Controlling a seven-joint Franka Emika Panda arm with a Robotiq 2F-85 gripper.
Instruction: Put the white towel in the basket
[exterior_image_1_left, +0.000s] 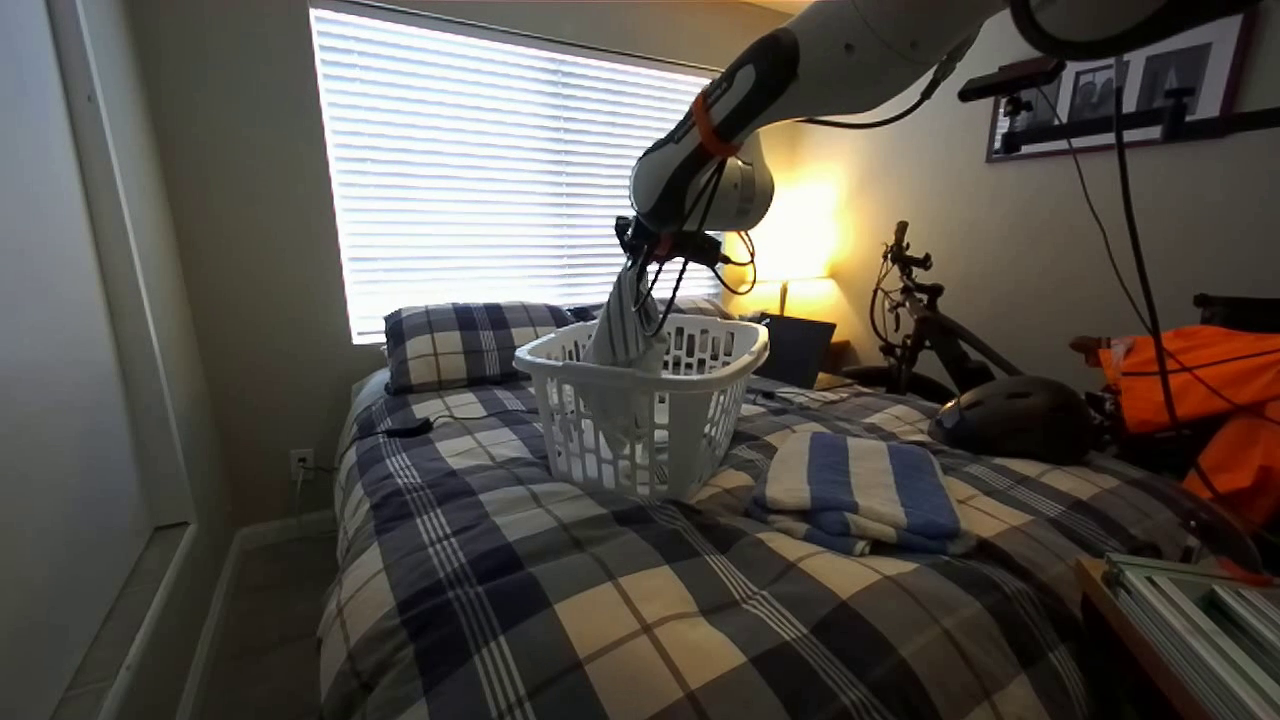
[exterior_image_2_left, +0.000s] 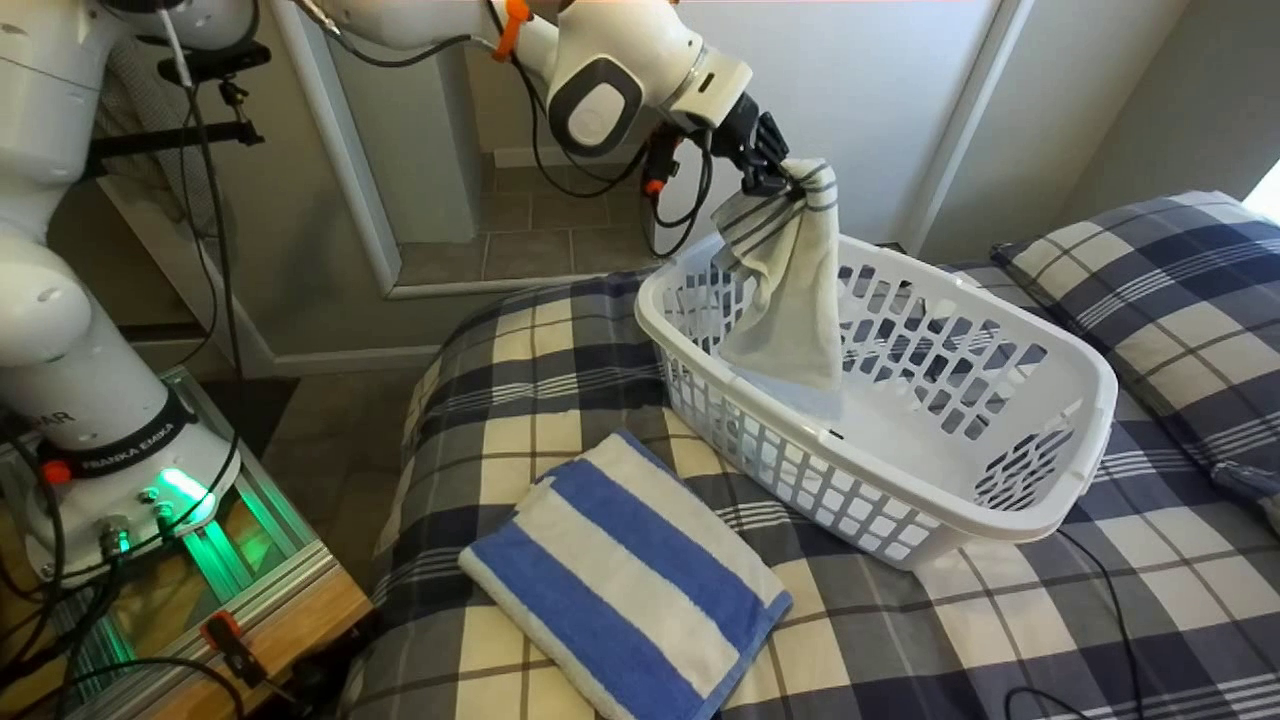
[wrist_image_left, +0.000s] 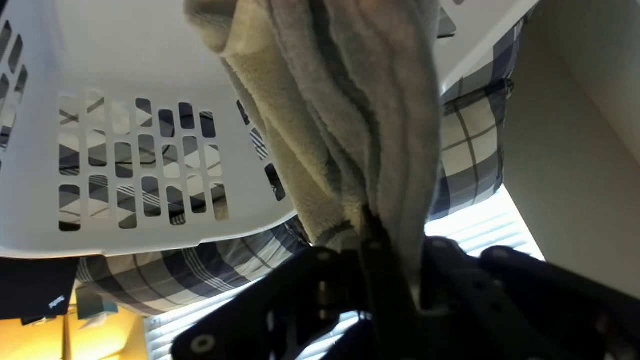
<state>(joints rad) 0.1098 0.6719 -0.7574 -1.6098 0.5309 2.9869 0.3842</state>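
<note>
My black gripper clamps the striped white cloth towel, dangling into the white plastic basket. Placing, I judge: lower, release.

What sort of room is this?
Probably a bedroom, judging by the navy, grey and cream plaid-covered bed, a matching plaid fabric pillow, and the lit, yellow-glowing lamp.

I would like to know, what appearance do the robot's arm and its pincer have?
The arm is white and rounded, with dark panels, an orange band and loose black cables. Low on it, a black collar reads FRANKA EMIKA, with a green light below. The pincer is black, with angular, linked fingers.
</note>
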